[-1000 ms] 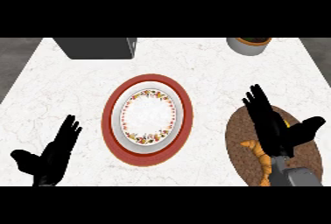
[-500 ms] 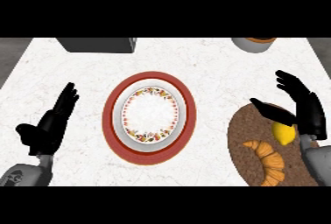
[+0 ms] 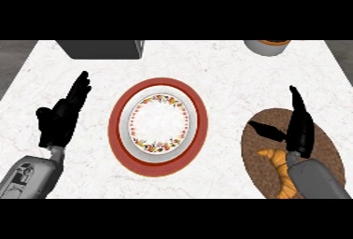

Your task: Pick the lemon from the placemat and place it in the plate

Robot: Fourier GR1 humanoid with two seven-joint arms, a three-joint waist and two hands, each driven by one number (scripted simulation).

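Note:
A white plate (image 3: 140,138) with a floral rim sits on a red charger (image 3: 116,122) at the counter's middle. At the right lies a round brown placemat (image 3: 325,142). My right hand (image 3: 301,127) hangs over the placemat edge-on, open, with fingers straight and pointing away and the thumb out to the left. No lemon shows; the hand and forearm cover that part of the mat. An orange-brown croissant-shaped thing (image 3: 278,163) lies on the mat by my wrist. At the left my left hand (image 3: 60,119) is open above the counter, holding nothing.
A dark grey box (image 3: 103,48) stands at the back, left of centre. A grey pot (image 3: 269,46) with something orange in it stands at the back right. White marble counter (image 3: 228,79) lies between plate and placemat.
My right hand has turned edge-on and slid left over the placemat, covering the yellow lemon seen half a second ago. The left hand has risen and tilted towards the plate.

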